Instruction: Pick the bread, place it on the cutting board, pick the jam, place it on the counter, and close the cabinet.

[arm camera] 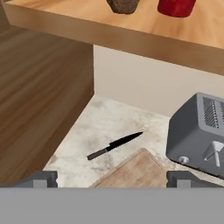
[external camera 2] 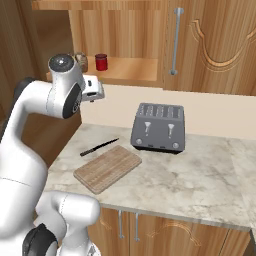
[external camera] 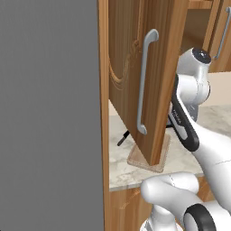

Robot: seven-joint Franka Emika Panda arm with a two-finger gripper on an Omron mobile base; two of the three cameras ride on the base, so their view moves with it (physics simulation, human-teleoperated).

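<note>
Claw (arm camera: 111, 178) wide; cabinet (external camera 2: 130, 70) holds bread (arm camera: 123, 5), jam (arm camera: 176, 6).

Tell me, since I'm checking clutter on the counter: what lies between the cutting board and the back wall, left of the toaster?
A black knife lies there on the counter, just beyond the cutting board, seen in the right base view.

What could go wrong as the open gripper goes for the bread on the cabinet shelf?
The bread sits close beside the jam on the shelf, so the open gripper could knock the jar. The open cabinet door juts out beside the shelf, crowding the arm's path down. A knife lies beside the cutting board.
</note>
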